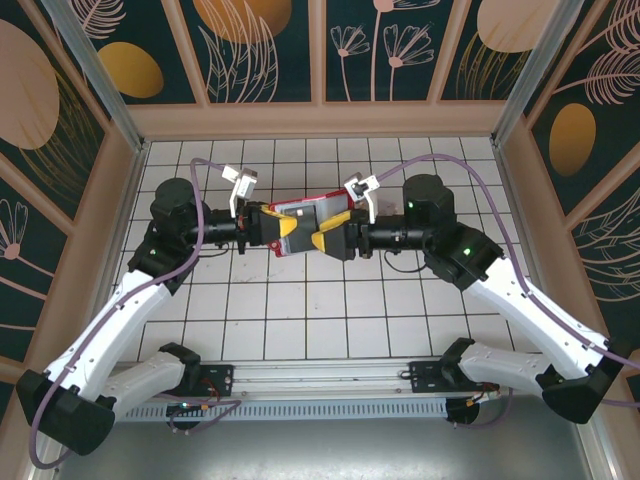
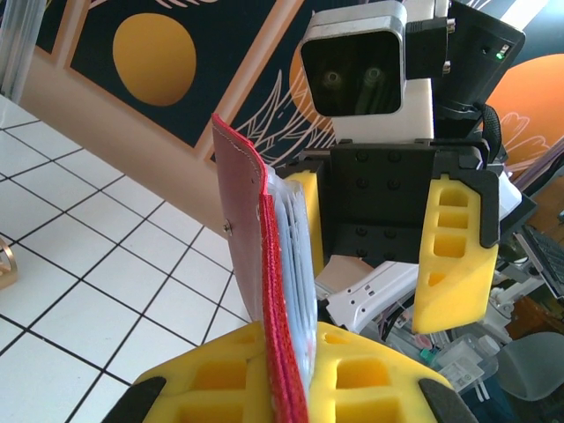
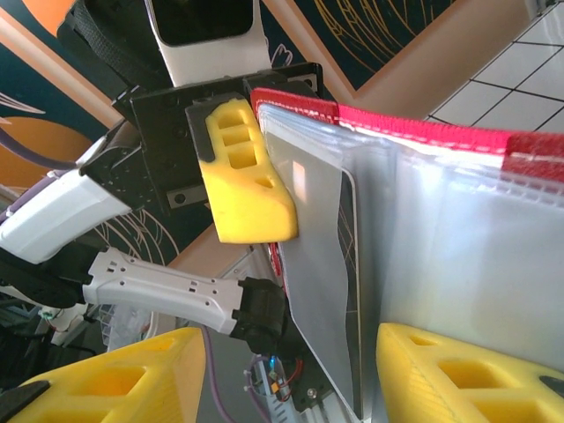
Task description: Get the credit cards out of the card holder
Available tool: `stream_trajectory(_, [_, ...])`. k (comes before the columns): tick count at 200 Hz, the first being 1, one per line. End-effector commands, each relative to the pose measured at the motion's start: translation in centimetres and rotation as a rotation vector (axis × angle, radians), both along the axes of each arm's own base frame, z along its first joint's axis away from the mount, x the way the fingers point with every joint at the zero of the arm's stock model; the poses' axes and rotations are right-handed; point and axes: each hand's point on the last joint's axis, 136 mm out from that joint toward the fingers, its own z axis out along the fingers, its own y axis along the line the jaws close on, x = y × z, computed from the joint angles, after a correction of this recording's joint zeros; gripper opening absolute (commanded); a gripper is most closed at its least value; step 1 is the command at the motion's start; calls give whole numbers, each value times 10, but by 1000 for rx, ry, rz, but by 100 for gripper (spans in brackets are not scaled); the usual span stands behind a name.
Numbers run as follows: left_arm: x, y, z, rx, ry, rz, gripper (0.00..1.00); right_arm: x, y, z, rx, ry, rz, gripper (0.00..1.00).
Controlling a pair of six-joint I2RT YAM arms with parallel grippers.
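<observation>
The red card holder (image 1: 310, 212) hangs in the air between the two arms at mid-table. My left gripper (image 2: 286, 374) is shut on its lower edge (image 2: 280, 335), red cover to the left and greyish see-through pockets (image 2: 295, 229) to the right. My right gripper (image 3: 282, 388) faces it and stands open, one of its fingers (image 3: 467, 374) against the pocket leaves. A dark grey card with a rounded corner sits between its jaws, untouched by the other finger (image 3: 97, 383). I cannot make out any other credit cards as separate items inside the pockets.
Both grippers (image 1: 283, 232) (image 1: 325, 240) meet nose to nose over the white tiled table (image 1: 300, 310). Patterned walls (image 1: 90, 220) enclose the left, back and right sides. A copper-coloured object (image 2: 5, 264) lies on the tiles at the left edge of the left wrist view.
</observation>
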Motion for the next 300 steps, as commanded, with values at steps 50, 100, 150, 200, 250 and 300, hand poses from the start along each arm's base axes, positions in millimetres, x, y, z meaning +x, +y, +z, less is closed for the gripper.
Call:
stream_trajectory(50, [-3,1,17,-16,-58,-7,0,-7,4,9,7,-20,23,55])
stream_trajectory(100, [8,1,7,25,-48,43,0,-15,1,20,33,-43,46,53])
stream_trajectory(150, [15,2,1,54,-40,78,0,-20,4,25,37,-48,71,49])
stream_trajectory(200, [12,-1,-2,49,-24,36,0,-25,13,27,50,-46,116,48])
stream_trajectory(250, [6,-2,2,34,-31,1,0,-27,27,27,58,-45,159,49])
stream_trajectory(300, [9,-2,-1,43,-19,14,4,-28,27,27,63,-54,147,34])
